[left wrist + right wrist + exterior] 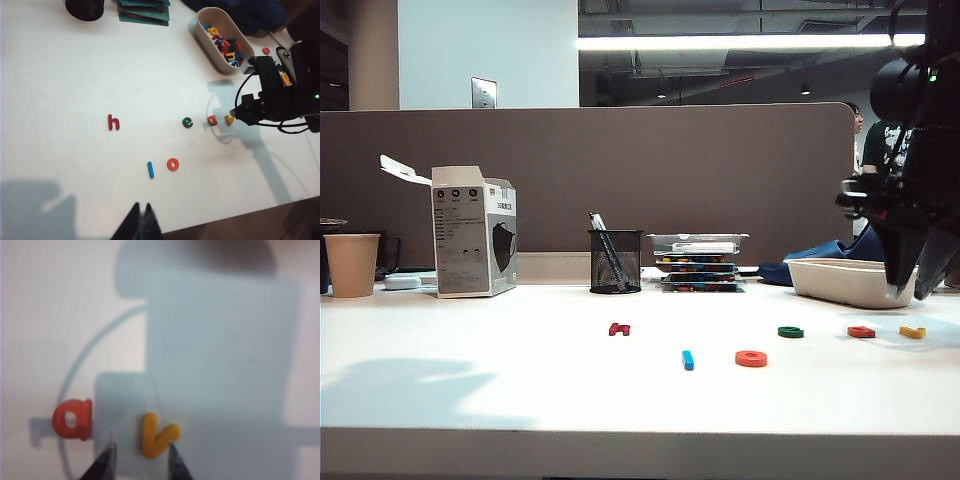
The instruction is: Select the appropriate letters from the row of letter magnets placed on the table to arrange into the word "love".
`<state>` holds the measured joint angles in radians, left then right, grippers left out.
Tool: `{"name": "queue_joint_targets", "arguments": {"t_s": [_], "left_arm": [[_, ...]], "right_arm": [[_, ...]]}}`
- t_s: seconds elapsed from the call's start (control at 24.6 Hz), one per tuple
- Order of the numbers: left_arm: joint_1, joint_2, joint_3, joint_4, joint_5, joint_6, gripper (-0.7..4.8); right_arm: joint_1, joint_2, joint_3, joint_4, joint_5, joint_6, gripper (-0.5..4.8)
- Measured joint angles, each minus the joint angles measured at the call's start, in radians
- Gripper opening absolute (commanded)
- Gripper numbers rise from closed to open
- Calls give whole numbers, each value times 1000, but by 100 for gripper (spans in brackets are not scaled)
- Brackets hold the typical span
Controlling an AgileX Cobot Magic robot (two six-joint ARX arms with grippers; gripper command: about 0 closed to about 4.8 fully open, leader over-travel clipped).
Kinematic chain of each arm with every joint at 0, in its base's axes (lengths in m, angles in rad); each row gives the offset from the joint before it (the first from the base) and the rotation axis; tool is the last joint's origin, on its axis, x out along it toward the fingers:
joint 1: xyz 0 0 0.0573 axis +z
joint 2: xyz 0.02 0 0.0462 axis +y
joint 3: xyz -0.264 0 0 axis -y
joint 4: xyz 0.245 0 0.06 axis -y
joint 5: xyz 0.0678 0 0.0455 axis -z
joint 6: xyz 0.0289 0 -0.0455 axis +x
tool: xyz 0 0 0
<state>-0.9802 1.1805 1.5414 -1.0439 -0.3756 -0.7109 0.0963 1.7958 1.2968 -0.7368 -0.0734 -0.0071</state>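
Yellow plastic, the v (156,436) lies flat on the white tabletop (520,370), directly beneath the right gripper (140,460), whose two fingertips stand spread and empty, one on each side of the letter and still above it. The v's open end faces away from the gripper's wrist, so its two strokes run roughly along the gap between the jaws, and a straight drop should bracket it. Just beside the gripper's other fingertip sits the orange-red a (73,419), near enough to be nudged if the descent drifts that way. The left gripper (141,222) hangs well apart from the v, pressed together and holding nothing, with the blue l (150,170) and orange-red o (173,164) just ahead of it, side by side. The right arm is clearly nearer
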Motion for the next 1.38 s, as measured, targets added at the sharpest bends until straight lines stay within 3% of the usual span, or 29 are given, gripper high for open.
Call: {"name": "queue_joint_targets", "arguments": {"t_s": [0.28,1.38], "left_arm": [[0,0,0,0,0,0,-5],[0,0,0,0,0,0,-5]], "right_arm": [[3,73,2,69,-33,-16,126],[-6,92,5,35,-32,-42,111]]}}
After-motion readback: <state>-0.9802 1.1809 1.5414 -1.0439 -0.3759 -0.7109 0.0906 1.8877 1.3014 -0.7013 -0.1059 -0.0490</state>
